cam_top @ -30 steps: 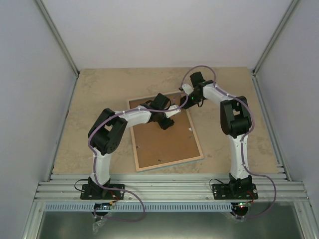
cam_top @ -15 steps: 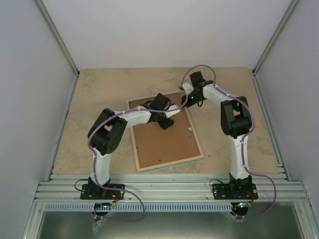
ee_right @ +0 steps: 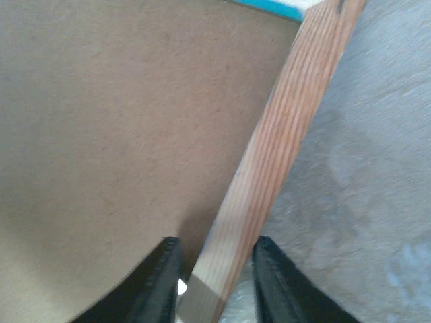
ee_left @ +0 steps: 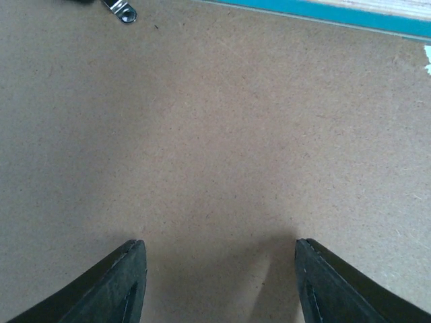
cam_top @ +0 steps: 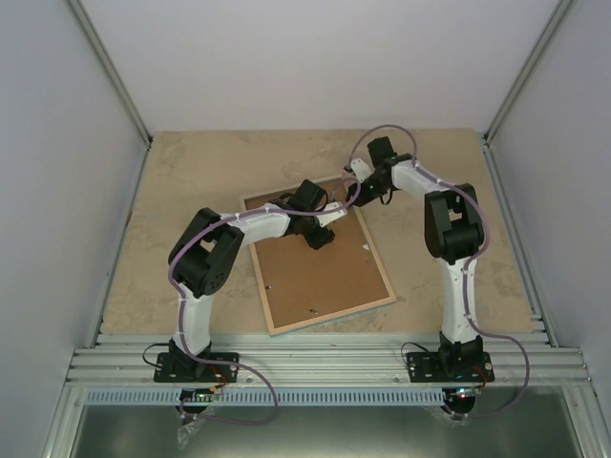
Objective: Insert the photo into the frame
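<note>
The frame [cam_top: 330, 318] lies back-up at the middle of the counter [cam_top: 191, 172]; the photo is not visible. The right gripper [ee_right: 217, 272] has its jaws narrow, astride the frame's wooden edge near its far right corner. The left gripper [ee_left: 217, 282] holds nothing, its jaws wide over the backing board [cam_top: 320, 277]. Risk: the thin edge slips from a pinch if lifted — the frame drops and the board shifts.

The worktop [cam_top: 191, 172] is a pale, mottled beige slab that reaches back from the near edge. Only one thing lies directly on it, near the middle: the frame [cam_top: 332, 316], back side up (light wood rails around a brown backing board [cam_top: 315, 272]). It sits askew, its long sides running from near right to far left.
</note>
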{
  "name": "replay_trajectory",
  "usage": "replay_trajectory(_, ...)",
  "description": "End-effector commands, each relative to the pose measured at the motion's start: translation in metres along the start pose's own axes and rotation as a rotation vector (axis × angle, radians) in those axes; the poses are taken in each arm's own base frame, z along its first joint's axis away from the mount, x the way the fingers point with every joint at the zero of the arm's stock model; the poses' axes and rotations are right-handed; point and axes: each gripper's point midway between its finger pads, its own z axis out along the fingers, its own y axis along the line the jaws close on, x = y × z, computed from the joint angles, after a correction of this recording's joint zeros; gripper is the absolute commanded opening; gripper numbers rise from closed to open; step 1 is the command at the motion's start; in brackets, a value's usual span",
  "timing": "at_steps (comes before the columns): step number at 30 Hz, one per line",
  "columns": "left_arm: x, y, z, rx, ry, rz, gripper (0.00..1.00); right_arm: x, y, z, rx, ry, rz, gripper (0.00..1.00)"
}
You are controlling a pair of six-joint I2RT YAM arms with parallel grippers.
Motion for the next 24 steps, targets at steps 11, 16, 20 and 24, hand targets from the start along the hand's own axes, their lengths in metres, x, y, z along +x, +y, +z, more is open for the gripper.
replay_trajectory(11,-0.043,0.020,-0.012,-0.015,-0.124,-0.156,0.62,0.010,-0.009,-0.076,-0.121,-0.154,0.053,0.42)
replay_trajectory(16,-0.062,0.031,0.007,-0.006,-0.138,-0.249,0.58,0.047,0.008,-0.072,-0.154,-0.107,0.113,0.39)
replay_trajectory(20,-0.071,0.037,0.021,0.004,-0.137,-0.298,0.53,0.063,0.020,-0.066,-0.184,-0.092,0.144,0.39)
replay_trajectory(24,-0.073,0.038,0.034,0.017,-0.130,-0.303,0.51,0.075,0.031,-0.056,-0.191,-0.073,0.150,0.38)
